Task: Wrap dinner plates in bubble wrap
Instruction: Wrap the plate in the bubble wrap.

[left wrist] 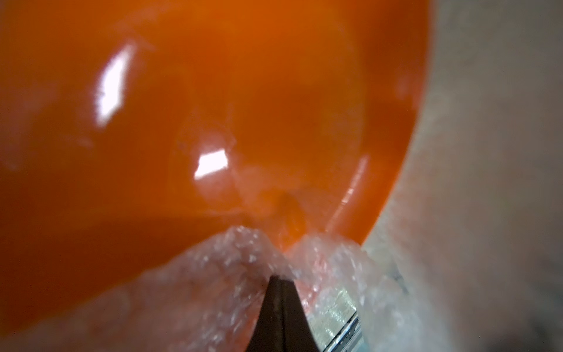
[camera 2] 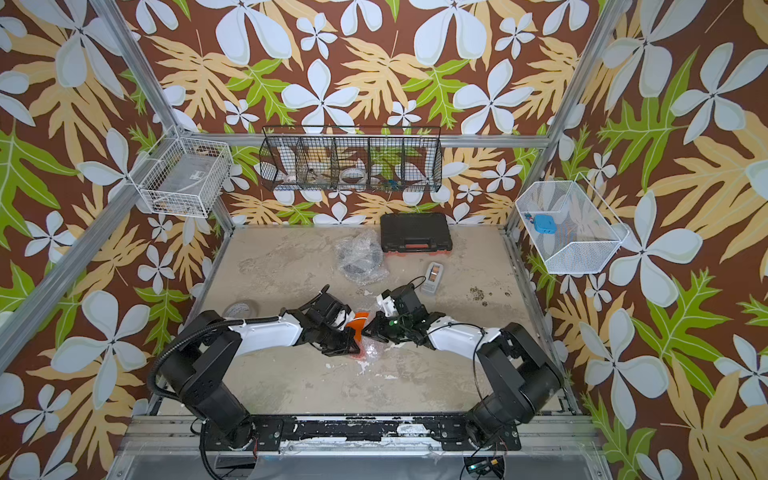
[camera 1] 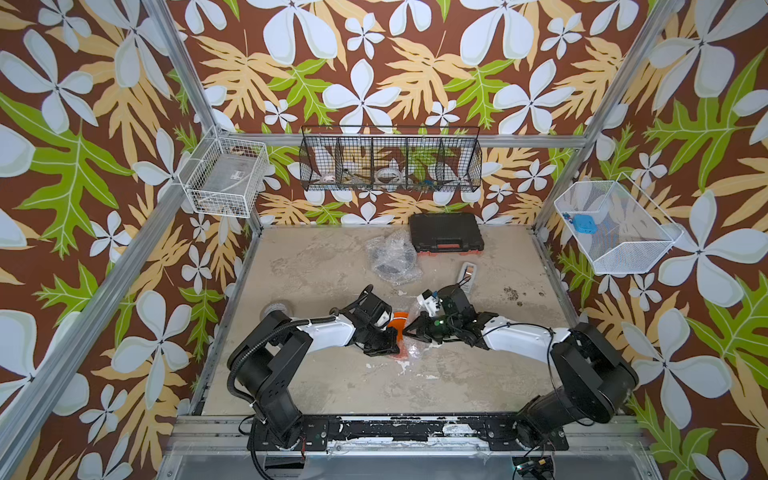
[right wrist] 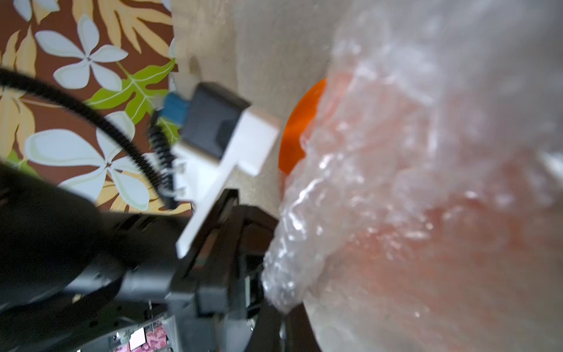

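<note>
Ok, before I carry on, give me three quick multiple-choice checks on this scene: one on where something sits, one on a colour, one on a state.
1. Where does the separate wrapped bundle lie?
A. in the white mesh basket on the wall
B. at the far side, beside the black case
C. under the right arm's base

2. What colour is the plate being wrapped?
A. cream
B. black
C. orange

3. How is the left hand?
A. shut on the bubble wrap
B. wide open above the plate
C. shut on a tape roll

Answers:
1 B: both top views show it lying next to the case.
2 C: glossy orange fills the left wrist view.
3 A: the left wrist view shows it closed, with wrap pinched at its tip.
</note>
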Available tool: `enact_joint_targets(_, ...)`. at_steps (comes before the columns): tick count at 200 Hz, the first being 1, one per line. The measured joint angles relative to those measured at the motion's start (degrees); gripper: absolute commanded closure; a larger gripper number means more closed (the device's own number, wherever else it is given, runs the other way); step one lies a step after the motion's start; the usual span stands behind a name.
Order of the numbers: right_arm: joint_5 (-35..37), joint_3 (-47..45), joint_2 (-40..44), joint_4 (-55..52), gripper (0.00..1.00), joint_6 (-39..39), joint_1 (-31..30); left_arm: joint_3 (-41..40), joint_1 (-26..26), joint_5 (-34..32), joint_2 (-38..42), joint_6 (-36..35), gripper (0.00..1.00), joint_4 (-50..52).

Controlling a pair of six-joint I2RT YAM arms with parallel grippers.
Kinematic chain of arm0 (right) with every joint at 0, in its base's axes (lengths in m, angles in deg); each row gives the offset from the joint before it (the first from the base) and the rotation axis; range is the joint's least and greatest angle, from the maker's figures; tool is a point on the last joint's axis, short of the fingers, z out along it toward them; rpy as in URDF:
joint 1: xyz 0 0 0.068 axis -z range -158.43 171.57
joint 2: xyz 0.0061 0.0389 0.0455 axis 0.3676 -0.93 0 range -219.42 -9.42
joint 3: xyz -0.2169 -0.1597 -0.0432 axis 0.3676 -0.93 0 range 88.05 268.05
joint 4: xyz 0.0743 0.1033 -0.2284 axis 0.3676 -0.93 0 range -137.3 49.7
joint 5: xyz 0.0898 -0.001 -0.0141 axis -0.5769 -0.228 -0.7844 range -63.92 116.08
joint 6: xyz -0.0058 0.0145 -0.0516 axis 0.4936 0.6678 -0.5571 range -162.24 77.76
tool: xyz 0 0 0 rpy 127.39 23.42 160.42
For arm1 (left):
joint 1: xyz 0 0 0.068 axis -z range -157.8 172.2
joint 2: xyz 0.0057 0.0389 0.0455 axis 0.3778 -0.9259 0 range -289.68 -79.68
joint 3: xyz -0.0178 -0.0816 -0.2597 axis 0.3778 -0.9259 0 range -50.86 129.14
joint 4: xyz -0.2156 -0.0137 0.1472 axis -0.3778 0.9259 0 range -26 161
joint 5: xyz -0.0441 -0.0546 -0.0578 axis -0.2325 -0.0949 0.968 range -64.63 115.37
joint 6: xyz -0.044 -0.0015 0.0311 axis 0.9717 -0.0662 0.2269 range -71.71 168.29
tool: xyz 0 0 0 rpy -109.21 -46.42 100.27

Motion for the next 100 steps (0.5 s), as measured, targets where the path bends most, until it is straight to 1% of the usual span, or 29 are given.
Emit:
enact_joint_targets(28, 3.06, -0.72, -4.81, 2.95, 1.00, 3.10, -0.15, 3.45, -0.07, -0.42, 4.59, -0.02, 0.90, 2.64)
enact_joint_targets(51, 5.16, -1.86, -5.92, 4.48, 1.00, 6.60, -0.46, 5.18, -0.02, 0.50, 6.01, 0.09, 0.84, 2.78)
enact_joint_targets(73, 6.19, -3.02, -5.88, 5.99, 1.00, 10.21, -0.74, 5.14, 0.55, 1.73, 4.74, 0.20, 0.80, 2.71)
enact_joint_targets(100, 7.15, -3.91, -5.40, 7.13, 1.00, 13.99, -0.81, 3.26, 0.87, 3.34, 0.83, 0.20, 0.75, 1.38)
